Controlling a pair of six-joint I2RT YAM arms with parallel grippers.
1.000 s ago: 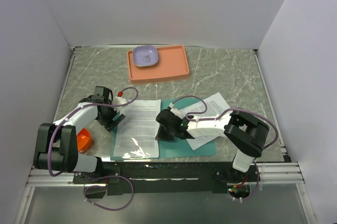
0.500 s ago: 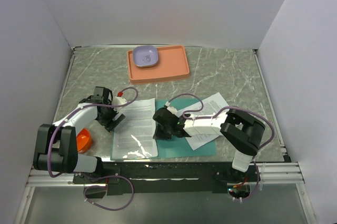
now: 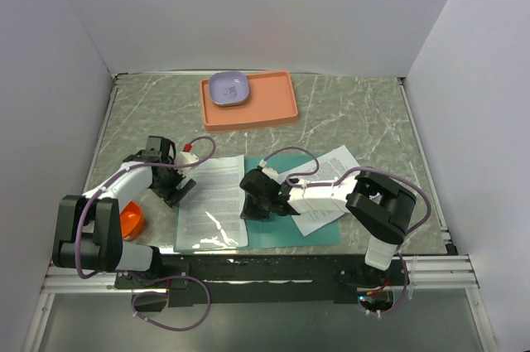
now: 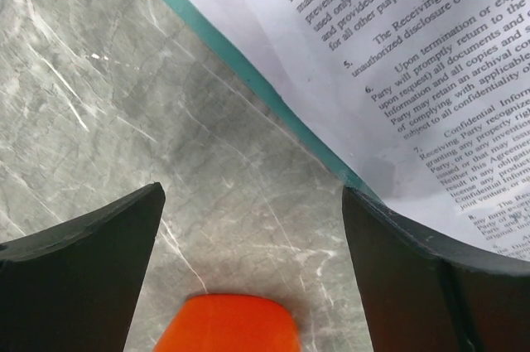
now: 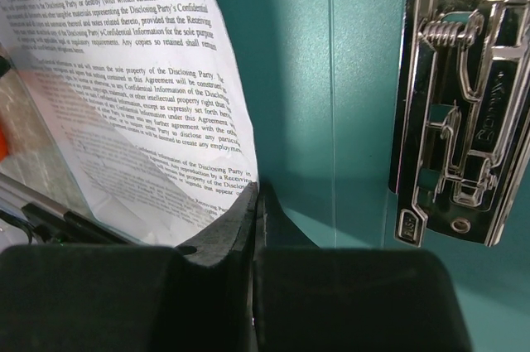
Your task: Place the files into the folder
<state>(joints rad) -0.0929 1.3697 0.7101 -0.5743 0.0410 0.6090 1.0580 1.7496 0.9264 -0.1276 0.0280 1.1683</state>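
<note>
On the desk (image 3: 356, 120), seen from above, the teal folder (image 3: 313, 233) lies flat near the arms, a printed sheet (image 3: 214, 200) over its left half, more sheets (image 3: 333, 168) across its right. From the left wrist, the left claw (image 4: 252, 195) hangs wide open, an orange object (image 4: 228, 323) between its fingers (image 4: 83, 236), the sheet's edge by the right one. From the right wrist, the right claw (image 5: 254, 200) pinches that sheet's edge, shut, beside the folder's metal clip (image 5: 460, 103).

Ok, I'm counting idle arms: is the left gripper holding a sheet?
No, the left gripper is open, its fingers apart above the table beside the sheet.
</note>
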